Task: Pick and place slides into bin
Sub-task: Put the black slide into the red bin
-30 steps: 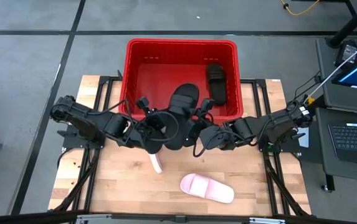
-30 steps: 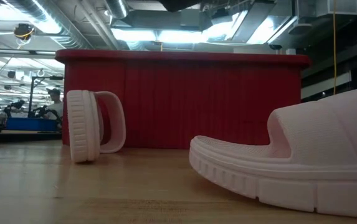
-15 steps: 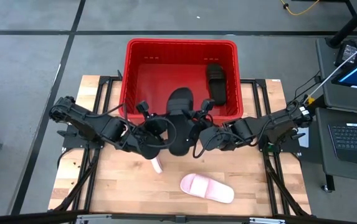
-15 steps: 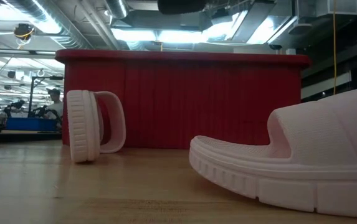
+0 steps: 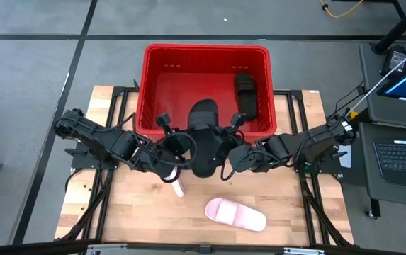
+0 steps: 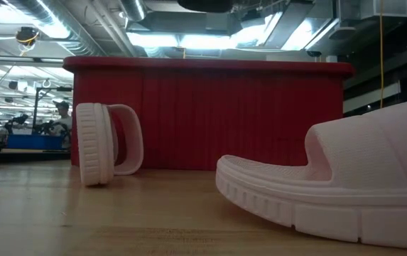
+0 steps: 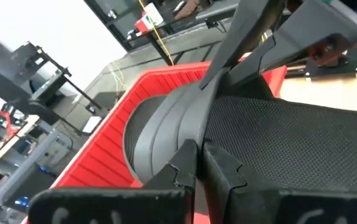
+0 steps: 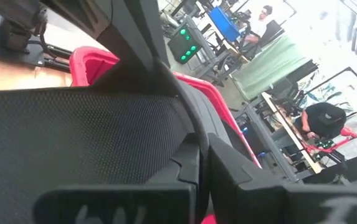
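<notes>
Both claws' fingertips were largely hidden behind the black slide (image 5: 203, 138) they carried over the bin's (image 5: 206, 51) front rim. The left claw (image 5: 181, 147) and right claw (image 5: 225, 150) were each pinched shut on its edges, arms reaching inward from either side. Another black slide (image 5: 245, 93) lay inside the bin; two pink slides (image 5: 235, 214) stayed on the counter (image 5: 139, 205) before it.

The black slide (image 5: 203, 138), carried between the left end effector (image 5: 176, 151) and the right end effector (image 5: 229, 150), barely moved, its toe still reaching over the near rim of the red bin (image 5: 151, 85). The right end effector's fingers closed in on the slide's edge, and the left arm edged slightly away from the bin.
</notes>
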{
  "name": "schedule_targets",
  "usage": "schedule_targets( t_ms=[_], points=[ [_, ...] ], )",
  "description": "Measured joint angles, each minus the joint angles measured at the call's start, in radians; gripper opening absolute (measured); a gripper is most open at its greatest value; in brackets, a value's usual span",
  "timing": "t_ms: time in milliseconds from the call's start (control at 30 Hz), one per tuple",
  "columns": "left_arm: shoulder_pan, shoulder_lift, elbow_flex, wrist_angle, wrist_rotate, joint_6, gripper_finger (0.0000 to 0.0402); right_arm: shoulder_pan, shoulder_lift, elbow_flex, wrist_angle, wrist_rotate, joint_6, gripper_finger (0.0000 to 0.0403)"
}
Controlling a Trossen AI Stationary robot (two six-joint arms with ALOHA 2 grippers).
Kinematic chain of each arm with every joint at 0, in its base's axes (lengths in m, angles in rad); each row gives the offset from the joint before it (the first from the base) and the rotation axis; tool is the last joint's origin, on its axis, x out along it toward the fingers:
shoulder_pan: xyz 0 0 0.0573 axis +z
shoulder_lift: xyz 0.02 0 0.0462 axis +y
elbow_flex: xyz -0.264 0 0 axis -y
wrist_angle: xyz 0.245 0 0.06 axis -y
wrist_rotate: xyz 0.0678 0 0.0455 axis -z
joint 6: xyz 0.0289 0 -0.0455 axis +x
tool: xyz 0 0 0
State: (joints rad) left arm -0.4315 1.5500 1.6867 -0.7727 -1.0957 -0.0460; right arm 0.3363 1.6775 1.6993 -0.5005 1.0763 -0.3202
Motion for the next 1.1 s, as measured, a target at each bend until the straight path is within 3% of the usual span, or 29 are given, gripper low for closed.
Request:
schedule_targets(
  t_ms=[533,733,1100],
  points=[
    [0.003,-0.103,0.001,0.000,0.109,0.137,0.0097,-0.017,0.004,-0.001,0.076,0.034,-0.003,0.0017],
    [-0.005,-0.186,0.001,-0.008,0.104,0.224,0.0095,-0.027,0.000,-0.001,0.081,0.035,-0.026,0.0017],
    [-0.029,-0.344,0.001,-0.071,0.104,0.204,0.0089,-0.113,-0.046,0.000,0.084,-0.023,-0.027,0.0017]
  ],
)
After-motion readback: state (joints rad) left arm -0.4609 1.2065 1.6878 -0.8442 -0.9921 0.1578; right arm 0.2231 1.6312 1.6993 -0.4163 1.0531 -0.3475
